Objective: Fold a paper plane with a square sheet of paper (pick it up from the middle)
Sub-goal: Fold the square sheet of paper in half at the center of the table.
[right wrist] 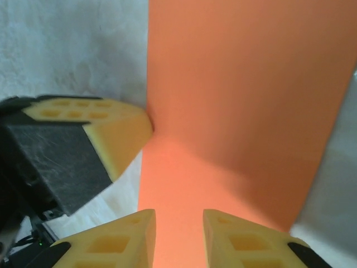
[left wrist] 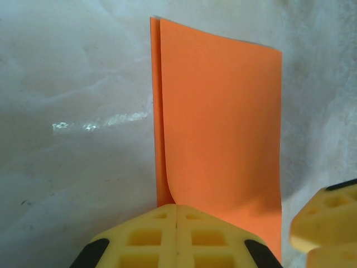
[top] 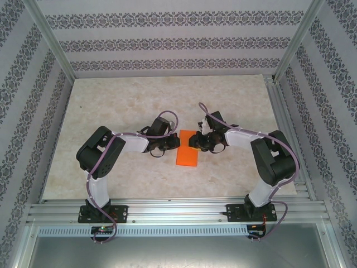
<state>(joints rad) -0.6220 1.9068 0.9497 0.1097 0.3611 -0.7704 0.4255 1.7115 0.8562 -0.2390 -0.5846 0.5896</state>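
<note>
The square sheet of paper (top: 187, 149) is bright orange and lies on the table folded into a rectangle of two layers, between both grippers. In the left wrist view the paper (left wrist: 223, 123) shows two offset edges on its left side, and the top layer curls up near my left gripper (left wrist: 176, 207). That gripper (top: 174, 143) is shut, with its tip on the paper's left edge. My right gripper (right wrist: 178, 215) stands open just above the paper (right wrist: 240, 84), with a gap between its jaws and nothing in them. It sits at the paper's right edge (top: 195, 140). No paper plane is in view.
The pale marbled table (top: 122, 106) is walled in by patterned panels and a metal frame (top: 167, 211) along the near edge. The grippers are close together: a left finger (right wrist: 111, 134) shows in the right wrist view, and a right finger (left wrist: 326, 223) in the left wrist view.
</note>
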